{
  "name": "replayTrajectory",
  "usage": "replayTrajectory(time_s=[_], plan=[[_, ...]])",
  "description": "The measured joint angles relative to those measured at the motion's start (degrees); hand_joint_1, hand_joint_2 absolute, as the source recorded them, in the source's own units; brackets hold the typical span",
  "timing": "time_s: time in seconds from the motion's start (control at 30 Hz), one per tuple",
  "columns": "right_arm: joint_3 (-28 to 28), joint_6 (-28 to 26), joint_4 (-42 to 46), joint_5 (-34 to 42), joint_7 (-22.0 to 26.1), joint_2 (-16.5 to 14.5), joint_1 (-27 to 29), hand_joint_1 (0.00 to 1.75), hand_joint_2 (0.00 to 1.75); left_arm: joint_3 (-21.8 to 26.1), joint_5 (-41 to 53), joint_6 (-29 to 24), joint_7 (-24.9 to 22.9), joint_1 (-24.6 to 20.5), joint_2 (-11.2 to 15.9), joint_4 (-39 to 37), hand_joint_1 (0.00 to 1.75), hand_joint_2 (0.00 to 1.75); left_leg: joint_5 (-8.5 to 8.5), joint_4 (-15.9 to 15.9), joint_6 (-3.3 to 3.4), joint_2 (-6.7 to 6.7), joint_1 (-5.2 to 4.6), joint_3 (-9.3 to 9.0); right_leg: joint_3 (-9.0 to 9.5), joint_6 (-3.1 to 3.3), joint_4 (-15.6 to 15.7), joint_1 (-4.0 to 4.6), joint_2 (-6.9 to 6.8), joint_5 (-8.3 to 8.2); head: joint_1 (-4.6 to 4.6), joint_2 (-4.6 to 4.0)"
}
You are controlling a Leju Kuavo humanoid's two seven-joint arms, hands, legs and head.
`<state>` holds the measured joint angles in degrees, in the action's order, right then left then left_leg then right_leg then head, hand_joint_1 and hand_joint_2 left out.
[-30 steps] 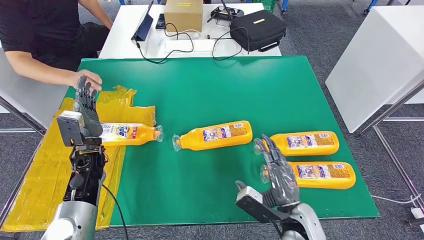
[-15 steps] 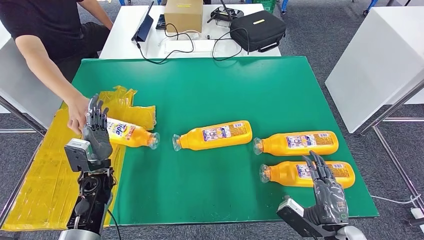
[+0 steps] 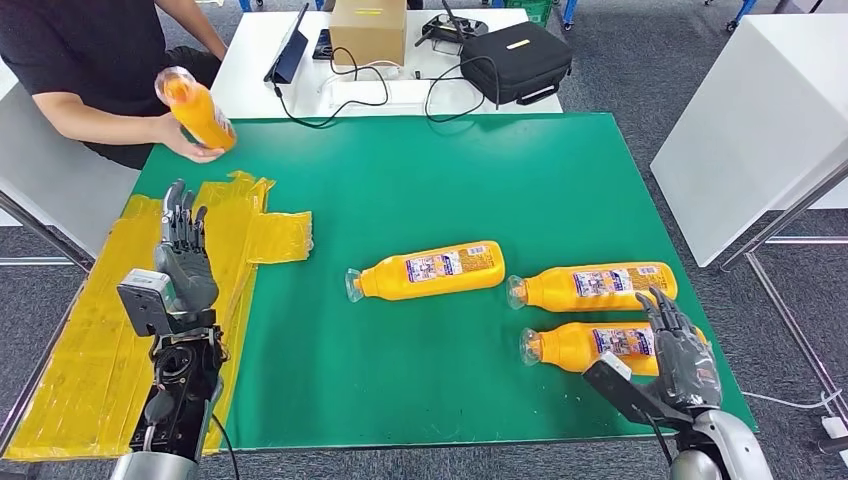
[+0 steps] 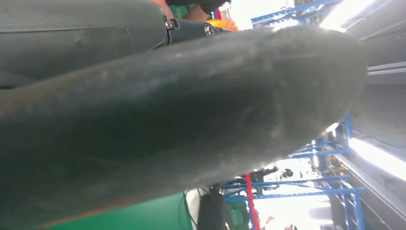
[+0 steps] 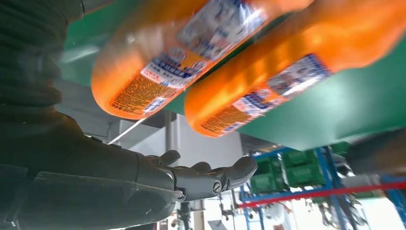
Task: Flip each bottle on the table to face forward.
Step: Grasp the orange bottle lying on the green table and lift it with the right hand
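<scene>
Three orange bottles lie on the green table [image 3: 400, 190]: one in the middle [image 3: 425, 270], one at the right [image 3: 592, 287] and one nearer the front edge [image 3: 610, 345], all with their back labels up. A person at the far left holds a fourth orange bottle [image 3: 196, 110] up in the air. My left hand [image 3: 182, 255] stands over the yellow sheet [image 3: 100, 330], fingers apart and holding nothing. My right hand [image 3: 680, 350] hangs open beside the base of the front right bottle [image 5: 143, 72], not gripping it.
A white table behind holds a cardboard box [image 3: 367, 28], a black bag [image 3: 515, 60] and cables. A white cabinet [image 3: 760, 120] stands at the right. The person's arm [image 3: 90, 115] reaches over the table's far left corner.
The person has lifted the leftmost bottle off the table and raised it. My right hand has swung right and down to the front right bottle's base. My left hand has drawn back slightly.
</scene>
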<state>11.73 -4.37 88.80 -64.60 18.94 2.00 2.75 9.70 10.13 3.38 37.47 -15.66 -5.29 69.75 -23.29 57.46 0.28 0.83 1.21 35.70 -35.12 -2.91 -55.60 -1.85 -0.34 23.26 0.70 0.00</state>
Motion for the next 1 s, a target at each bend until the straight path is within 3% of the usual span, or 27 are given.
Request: replayTrajectory(time_s=[0.27,0.63,1.0], plan=[[2.77,0.88,-12.07,-0.08,1.36,4.84,-8.08,0.0,1.75,0.04,-0.35,-0.68,0.91,-3.62,0.3,-3.72,0.0,0.0,0.04,0.01,-0.01,-0.05,0.0,0.01,0.0,-0.03,-0.01,0.0,-0.05,-0.02,-0.01,0.0],[2.8,3.52,-17.09,3.98,2.98,10.58,-8.76,0.0,1.75,0.5,-0.69,-0.64,1.85,-5.35,1.14,-6.78,0.0,0.0,0.02,0.01,-0.01,-0.06,0.0,0.06,-0.01,-0.04,0.0,0.0,-0.09,-0.01,0.0,0.0],[-0.48,5.17,-18.33,4.08,2.39,12.78,-8.08,0.0,1.75,0.5,-0.58,-0.63,1.84,-7.14,1.16,-7.63,0.0,0.0,0.03,0.01,-0.01,-0.05,0.0,0.06,-0.01,-0.04,-0.01,0.01,-0.08,-0.01,0.0,0.0]])
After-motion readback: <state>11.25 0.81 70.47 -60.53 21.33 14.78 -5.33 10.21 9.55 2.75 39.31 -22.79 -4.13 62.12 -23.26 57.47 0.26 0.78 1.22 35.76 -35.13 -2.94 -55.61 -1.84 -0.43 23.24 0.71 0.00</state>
